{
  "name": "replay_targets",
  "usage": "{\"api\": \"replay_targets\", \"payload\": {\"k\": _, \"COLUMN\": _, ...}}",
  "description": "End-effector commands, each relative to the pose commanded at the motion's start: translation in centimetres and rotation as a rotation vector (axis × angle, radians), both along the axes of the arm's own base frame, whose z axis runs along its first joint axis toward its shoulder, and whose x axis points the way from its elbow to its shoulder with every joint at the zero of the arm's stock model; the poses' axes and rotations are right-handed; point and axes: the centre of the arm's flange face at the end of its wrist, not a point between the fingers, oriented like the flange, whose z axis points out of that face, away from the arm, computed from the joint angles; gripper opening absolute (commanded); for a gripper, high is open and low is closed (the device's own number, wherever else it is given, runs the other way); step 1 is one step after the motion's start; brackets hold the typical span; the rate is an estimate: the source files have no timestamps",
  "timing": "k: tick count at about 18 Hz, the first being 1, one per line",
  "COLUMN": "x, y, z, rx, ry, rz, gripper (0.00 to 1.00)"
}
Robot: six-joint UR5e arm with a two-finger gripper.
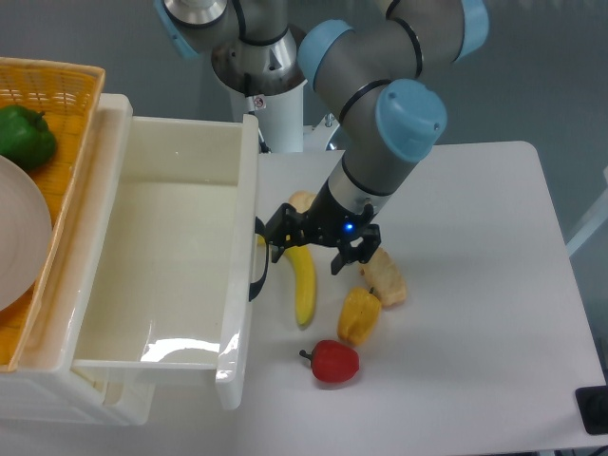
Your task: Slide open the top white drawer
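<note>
White table (475, 285) carries a banana (304, 285) and peppers beside the cabinet. Its top drawer (171, 266) stands pulled far out, handle (258, 271) facing the gripper (312, 242), whose fingers are spread apart just beside it, clamped on nothing.

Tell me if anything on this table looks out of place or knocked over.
Nothing looks spilled or damaged. The top white drawer stands pulled out and empty. A banana, a yellow pepper, a red pepper and a tan food piece lie loose on the table under the gripper.
</note>
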Motion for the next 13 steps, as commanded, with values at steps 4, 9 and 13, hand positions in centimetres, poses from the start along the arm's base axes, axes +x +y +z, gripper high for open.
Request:
{"api": "replay_targets", "payload": {"k": 4, "x": -1.6, "y": -1.6, "z": 1.4, "rx": 0.031, "ry": 0.068, "rz": -0.027, "gripper": 1.00}}
{"api": "replay_targets", "payload": {"k": 9, "x": -2.5, "y": -2.9, "z": 1.4, "rx": -0.054, "ry": 0.176, "rz": -0.138, "gripper": 1.00}}
{"api": "replay_targets", "payload": {"k": 13, "x": -2.9, "y": -3.7, "z": 1.5, "rx": -0.108, "ry": 0.215, "rz": -0.163, "gripper": 1.00}}
